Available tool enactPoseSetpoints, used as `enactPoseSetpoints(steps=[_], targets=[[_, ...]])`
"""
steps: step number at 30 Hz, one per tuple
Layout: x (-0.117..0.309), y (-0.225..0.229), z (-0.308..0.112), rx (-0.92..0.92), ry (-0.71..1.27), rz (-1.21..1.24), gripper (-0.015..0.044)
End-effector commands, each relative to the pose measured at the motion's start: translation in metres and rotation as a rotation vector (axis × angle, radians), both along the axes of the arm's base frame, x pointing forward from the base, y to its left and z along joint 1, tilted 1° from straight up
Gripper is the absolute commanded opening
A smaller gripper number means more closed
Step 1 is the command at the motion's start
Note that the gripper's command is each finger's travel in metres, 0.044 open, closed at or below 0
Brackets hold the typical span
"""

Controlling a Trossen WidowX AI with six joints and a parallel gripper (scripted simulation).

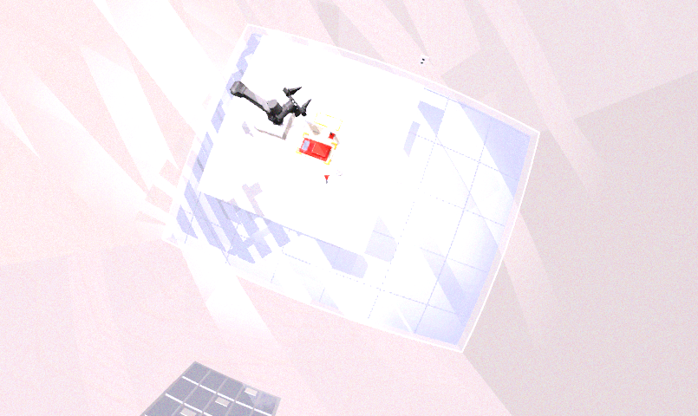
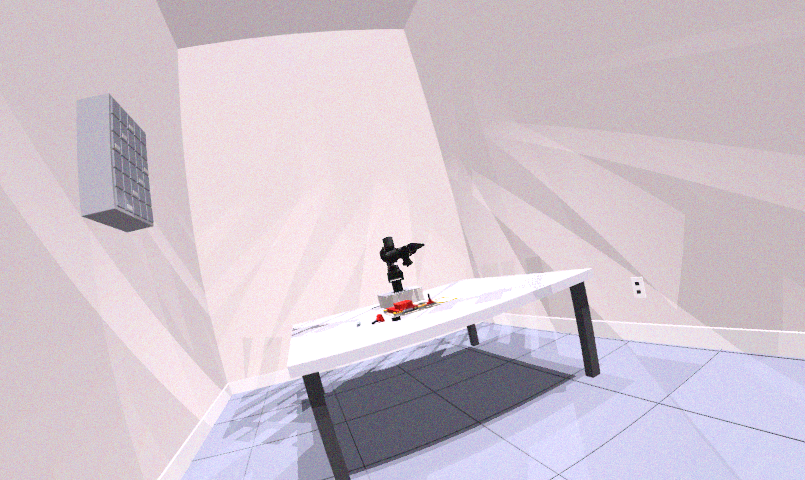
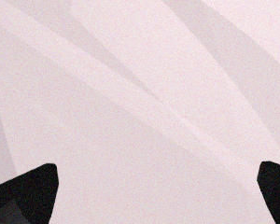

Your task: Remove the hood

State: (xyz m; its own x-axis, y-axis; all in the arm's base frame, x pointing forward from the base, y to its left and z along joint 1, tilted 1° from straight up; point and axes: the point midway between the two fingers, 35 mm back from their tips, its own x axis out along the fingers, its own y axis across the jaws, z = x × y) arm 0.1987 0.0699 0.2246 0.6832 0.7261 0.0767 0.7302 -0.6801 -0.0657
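Observation:
The red toy car (image 1: 316, 150) (image 2: 402, 305) stands on the white table, with a pale blue windshield at one end in the top view and yellow parts around it. Its hood seems to be in place among the red panels, but its edges are too small to make out. A thin yellow outline (image 1: 341, 125), the marked area, lies beside the car, nearer the arm's fingers. My gripper (image 1: 304, 94) (image 2: 416, 253) (image 3: 163, 175) is wide open and empty, raised well above the table and off to the side of the car. The wrist view shows only the wall between the fingers.
A small red piece (image 1: 331, 135) stands close to the car, between it and the outline. Another small red piece (image 1: 326, 177) (image 2: 379, 318) stands on the car's other side. The arm's pale base block (image 2: 388, 298) is behind the car in the exterior view.

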Motion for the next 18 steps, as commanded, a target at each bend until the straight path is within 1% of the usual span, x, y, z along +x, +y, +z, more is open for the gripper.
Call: enactPoseSetpoints(steps=[1,3,9,14,18], targets=[[0.001,-0.001,0.000,0.012,0.015,-0.005,0.0440],[0.013,-0.009,0.004,0.106,0.133,-0.043,0.0440],[0.062,-0.048,0.005,0.546,0.634,-0.242,0.0440],[0.096,-0.083,-0.009,0.919,0.990,-0.446,0.0440],[0.115,-0.110,-0.027,1.225,1.228,-0.639,0.0440]])
